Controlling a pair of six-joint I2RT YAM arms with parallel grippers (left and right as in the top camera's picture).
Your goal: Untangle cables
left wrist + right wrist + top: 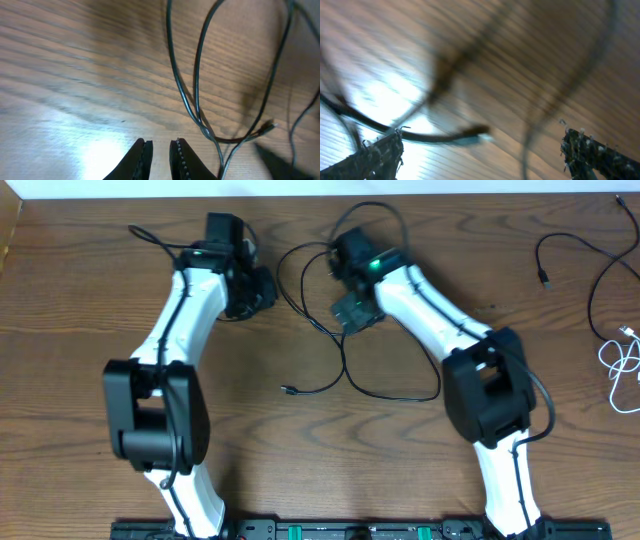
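The tangled black cables [344, 360] lie in loops on the wooden table between the two arms, one plug end [288, 390] pointing left. My left gripper [258, 292] hovers just left of the loops, its jaws a narrow gap apart with nothing between them. In the left wrist view the left gripper [160, 146] has crossed cables [197, 110] ahead to its right. My right gripper [352, 312] sits over the tangle, wide open. Between the right gripper's [481, 136] fingers, a blurred black cable [427, 138] lies with its plug end, not gripped.
A separate black cable [545, 260] and a coiled white cable [625, 360] lie at the far right of the table [80, 300]. The arms' bases stand at the front edge.
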